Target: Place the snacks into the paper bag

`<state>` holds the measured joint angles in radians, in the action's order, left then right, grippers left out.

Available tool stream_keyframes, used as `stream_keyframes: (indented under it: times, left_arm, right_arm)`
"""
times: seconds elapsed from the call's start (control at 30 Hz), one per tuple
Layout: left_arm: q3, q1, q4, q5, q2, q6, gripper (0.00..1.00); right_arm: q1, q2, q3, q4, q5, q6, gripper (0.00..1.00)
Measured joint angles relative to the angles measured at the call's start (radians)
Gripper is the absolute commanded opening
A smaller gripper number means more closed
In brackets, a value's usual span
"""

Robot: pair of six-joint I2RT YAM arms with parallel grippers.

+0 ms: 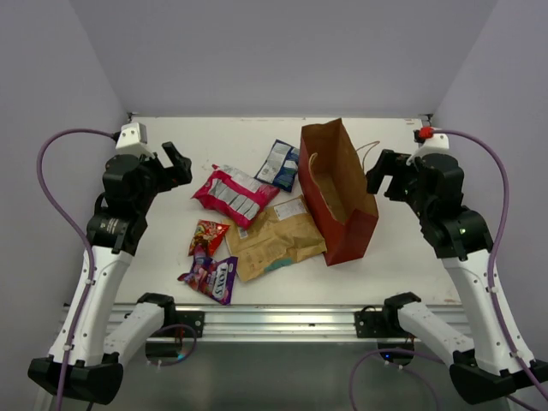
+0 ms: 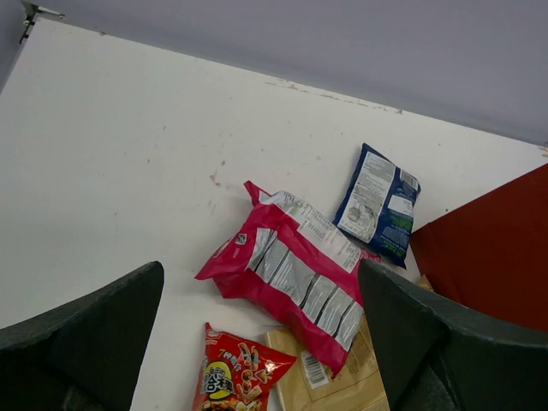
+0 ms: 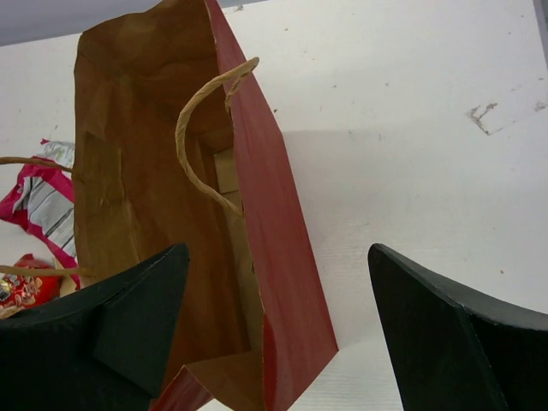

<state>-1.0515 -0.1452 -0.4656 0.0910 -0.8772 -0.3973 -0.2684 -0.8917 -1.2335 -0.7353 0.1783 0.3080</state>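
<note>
Our scuffed white tabletop [image 1: 411, 248] sits between pale lilac walls [image 1: 274, 51]; the paper bag [image 1: 353, 231] stands open, snack packets [image 1: 233, 195] left of it; both arms' jaws hang spread, empty.

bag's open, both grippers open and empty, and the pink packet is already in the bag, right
Not quite. The pink packet is not in the bag; it lies on the table to the bag's left, as the top view shows. The rest holds: the bag is open, and the left gripper and right gripper are open and empty.
</note>
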Motion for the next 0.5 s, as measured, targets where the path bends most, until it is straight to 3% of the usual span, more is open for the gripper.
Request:
stream_keyframes:
  times: [0.07, 0.5]
  left_arm:
    - [0.0, 0.0, 0.0, -0.001, 0.001, 0.0, 1.0]
    - [0.003, 0.0, 0.0, 0.001, 0.032, 0.019, 1.0]
  right_arm:
    - [0.0, -0.004, 0.0, 0.004, -0.018, -0.003, 0.93]
    - [0.0, -0.122, 0.012, 0.056, -0.069, -0.021, 0.85]
